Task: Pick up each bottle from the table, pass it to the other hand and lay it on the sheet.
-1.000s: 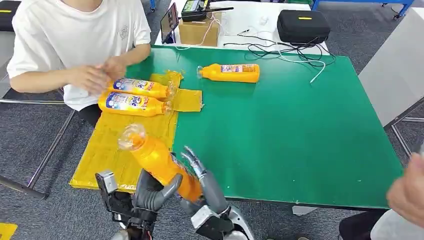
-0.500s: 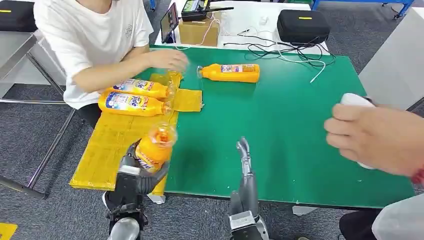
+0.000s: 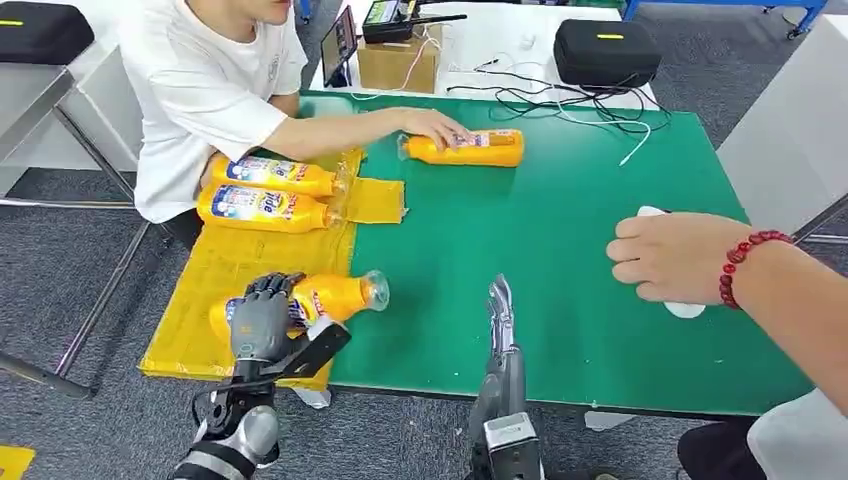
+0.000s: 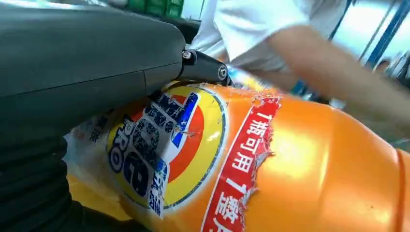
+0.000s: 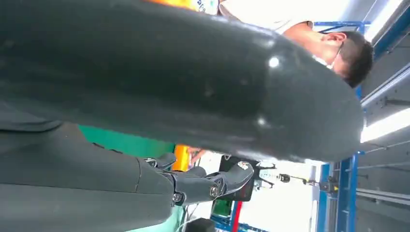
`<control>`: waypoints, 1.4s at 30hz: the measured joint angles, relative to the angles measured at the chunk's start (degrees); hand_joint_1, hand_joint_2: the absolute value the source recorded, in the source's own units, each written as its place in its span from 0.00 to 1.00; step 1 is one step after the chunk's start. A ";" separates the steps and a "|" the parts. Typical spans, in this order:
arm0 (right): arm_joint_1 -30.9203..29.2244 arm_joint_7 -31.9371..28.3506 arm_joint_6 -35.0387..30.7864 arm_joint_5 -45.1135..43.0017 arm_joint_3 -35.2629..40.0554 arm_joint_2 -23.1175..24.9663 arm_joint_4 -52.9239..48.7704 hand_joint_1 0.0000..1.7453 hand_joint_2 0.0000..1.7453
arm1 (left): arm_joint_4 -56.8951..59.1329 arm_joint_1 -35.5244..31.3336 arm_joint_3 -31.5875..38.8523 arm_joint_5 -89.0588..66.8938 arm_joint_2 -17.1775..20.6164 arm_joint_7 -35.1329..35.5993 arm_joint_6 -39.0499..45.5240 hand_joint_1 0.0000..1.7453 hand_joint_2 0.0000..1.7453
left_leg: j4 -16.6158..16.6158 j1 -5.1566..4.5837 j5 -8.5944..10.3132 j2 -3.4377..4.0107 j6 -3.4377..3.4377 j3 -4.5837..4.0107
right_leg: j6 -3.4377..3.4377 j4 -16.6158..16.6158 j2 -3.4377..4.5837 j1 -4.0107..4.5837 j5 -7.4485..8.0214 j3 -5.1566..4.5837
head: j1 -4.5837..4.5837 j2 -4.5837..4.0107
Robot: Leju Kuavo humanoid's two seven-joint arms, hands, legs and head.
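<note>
The held bottle [image 4: 270, 164] carries a torn red label strip printed with white Chinese characters, "1瓶可用". A sheet-laid bottle [image 3: 262, 206] reads "Tide". Some other print is illegible.

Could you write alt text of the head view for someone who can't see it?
The robot's left hand grips an orange plastic bottle lying on a yellow sheet beside a green table; its right hand hovers empty. A person's hand touches another orange bottle.
</note>
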 measured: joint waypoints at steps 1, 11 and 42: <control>-0.05 0.00 0.20 -0.17 0.00 0.04 0.09 0.00 0.00 | 1.68 -0.68 0.18 -0.72 0.33 0.33 -0.18 1.00 1.00 | 0.00 0.00 0.00 0.00 0.00 0.00 | 0.00 0.01 0.00 0.00 0.00 0.00 | -0.02 0.02; -0.23 0.13 2.03 -2.51 -0.02 0.07 1.38 0.00 0.00 | 13.82 -7.21 1.62 -1.80 1.29 1.18 -6.32 0.61 1.00 | -0.03 -0.02 -0.04 -0.03 -0.02 0.29 | -0.03 0.00 -0.01 -0.02 -0.05 0.29 | 0.00 0.00; -1.28 -0.90 3.26 -2.82 -2.29 1.35 7.06 0.00 0.00 | 5.81 -6.41 0.23 38.44 -1.00 -6.08 -28.63 0.00 1.00 | -0.02 -0.08 -1.33 -0.68 -0.18 3.18 | 0.03 0.06 -0.44 -0.07 -1.55 3.37 | 0.02 0.00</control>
